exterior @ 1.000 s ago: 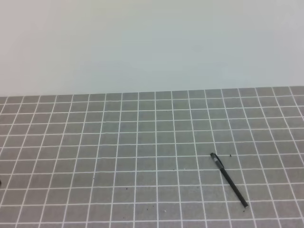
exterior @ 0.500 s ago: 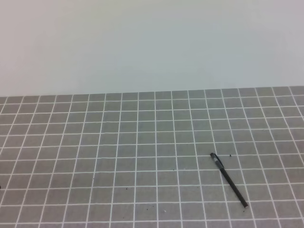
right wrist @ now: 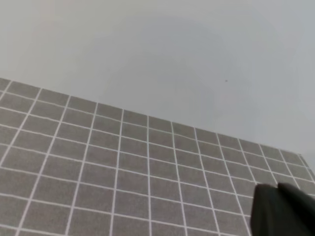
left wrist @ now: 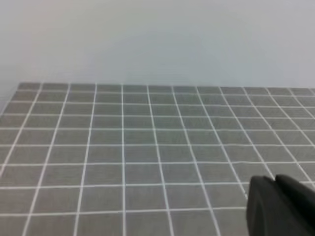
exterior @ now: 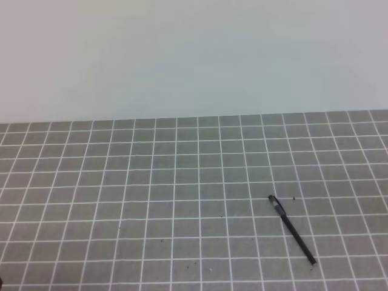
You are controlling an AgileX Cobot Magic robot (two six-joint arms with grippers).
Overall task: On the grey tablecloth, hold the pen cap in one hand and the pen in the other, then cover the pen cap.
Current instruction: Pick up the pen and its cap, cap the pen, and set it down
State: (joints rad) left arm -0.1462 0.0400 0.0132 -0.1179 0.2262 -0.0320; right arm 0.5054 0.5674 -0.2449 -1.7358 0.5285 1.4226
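The pen (exterior: 292,230) lies slantwise on the grey tablecloth (exterior: 151,200) at the right front, a thin black stick with a silvery band near its far end. I see no pen cap apart from it. Neither gripper shows in the exterior high view. In the left wrist view the left gripper (left wrist: 275,183) is a black shape at the bottom right, its fingers pressed together and holding nothing. The right gripper (right wrist: 278,189) looks the same at the bottom right of the right wrist view, shut and holding nothing. Both hang above bare cloth.
A pale plain wall (exterior: 194,54) rises behind the cloth's far edge. A few tiny dark specks (exterior: 294,198) dot the cloth near the pen.
A small dark bit at the left edge of the exterior high view has slid down towards the bottom corner. The pen has not moved.
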